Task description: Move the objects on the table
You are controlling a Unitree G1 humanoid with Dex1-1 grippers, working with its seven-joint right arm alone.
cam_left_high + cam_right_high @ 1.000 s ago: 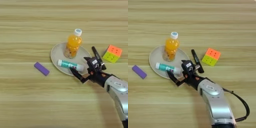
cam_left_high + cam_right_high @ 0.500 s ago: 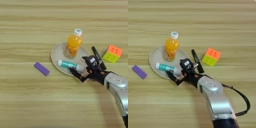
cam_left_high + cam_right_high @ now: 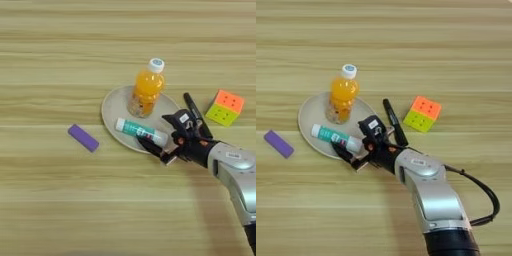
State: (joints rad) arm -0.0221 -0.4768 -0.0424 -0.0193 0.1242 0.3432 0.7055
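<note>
The tube lies on the plate beside the bottle. The gripper stands spread wide around its near end, holding nothing. Light and rigid, it probably grips best mid-body.

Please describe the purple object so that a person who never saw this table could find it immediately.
Start at the round beige plate in the middle of the table, which carries the orange bottle and the tube. Left of it, lying apart on bare wood, is the small purple block: the only purple thing.
</note>
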